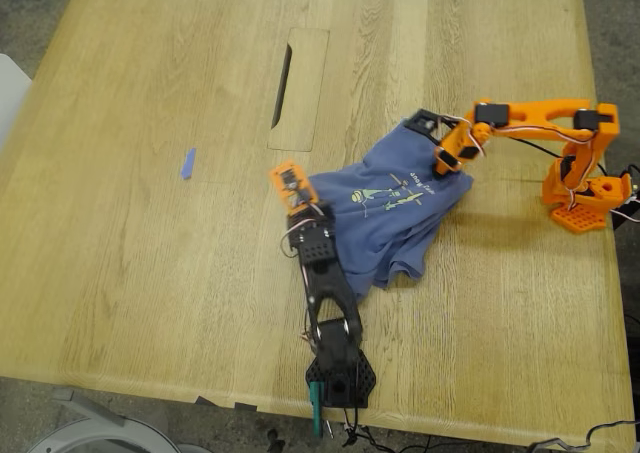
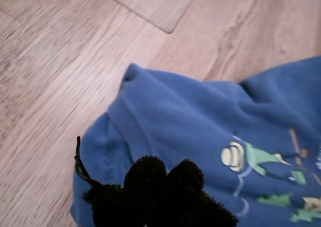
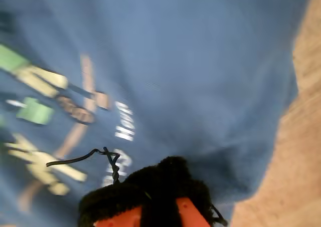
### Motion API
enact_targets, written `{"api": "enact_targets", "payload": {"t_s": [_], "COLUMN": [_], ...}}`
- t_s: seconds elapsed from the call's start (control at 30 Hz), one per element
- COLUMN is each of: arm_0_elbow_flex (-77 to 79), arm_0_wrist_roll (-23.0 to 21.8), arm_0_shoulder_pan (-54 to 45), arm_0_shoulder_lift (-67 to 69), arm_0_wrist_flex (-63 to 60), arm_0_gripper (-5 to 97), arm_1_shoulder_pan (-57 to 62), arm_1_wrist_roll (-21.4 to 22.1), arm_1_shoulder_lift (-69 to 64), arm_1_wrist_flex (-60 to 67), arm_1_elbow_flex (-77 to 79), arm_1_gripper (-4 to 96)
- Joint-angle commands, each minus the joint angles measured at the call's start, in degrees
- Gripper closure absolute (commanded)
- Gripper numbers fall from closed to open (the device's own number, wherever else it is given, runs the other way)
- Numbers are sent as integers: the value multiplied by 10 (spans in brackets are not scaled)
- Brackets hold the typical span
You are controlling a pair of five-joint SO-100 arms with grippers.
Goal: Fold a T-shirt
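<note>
The slate-blue T-shirt [image 1: 395, 228] lies bunched on the wooden table, its cartoon print [image 1: 385, 198] facing up. My first gripper [image 1: 293, 195], on the black arm at the table's near edge, sits at the shirt's edge on the exterior view's left. In the first wrist view its black fuzzy pads [image 2: 145, 173] are pressed together over the shirt [image 2: 200, 122]. My second gripper [image 1: 437, 138], on the orange arm, is at the shirt's far corner on the exterior view's right. In the blurred second wrist view the shirt [image 3: 190, 61] fills most of the frame behind that gripper [image 3: 165, 179].
A small blue tape strip [image 1: 187, 163] lies on the exterior view's left. A rectangular inset panel [image 1: 305, 103] with a dark slot sits beyond the shirt. The orange arm's base [image 1: 585, 198] stands near the table's edge on the exterior view's right, the black base [image 1: 340, 378] at the near edge.
</note>
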Motion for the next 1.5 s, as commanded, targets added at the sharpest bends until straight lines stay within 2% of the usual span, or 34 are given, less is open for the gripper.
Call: {"api": "enact_targets", "payload": {"t_s": [0.0,0.13,0.23,0.5,0.73,0.93,1.17,1.47], "arm_0_elbow_flex": [-29,-29,-20,-25,-23,-25,-20,-18], "arm_0_wrist_roll": [5,4,3,-4,-3,4,5,9], "arm_0_shoulder_pan": [47,101,133,205,171,112,54,-14], "arm_0_shoulder_lift": [89,91,52,-121,-209,-229,-229,-256], "arm_0_wrist_flex": [36,43,4,-131,-175,-165,-140,-156], "arm_0_gripper": [918,918,918,918,918,918,918,918], "arm_1_shoulder_pan": [-18,-54,-79,-112,-119,-144,-147,-116], "arm_1_wrist_roll": [-4,2,11,25,28,36,36,32], "arm_1_shoulder_lift": [-47,-147,-197,-213,-213,-179,-17,133], "arm_1_wrist_flex": [43,118,155,174,181,142,16,-55], "arm_1_elbow_flex": [-159,-340,-418,-409,-372,-236,101,331], "arm_1_gripper": [913,913,913,913,913,913,913,913]}}
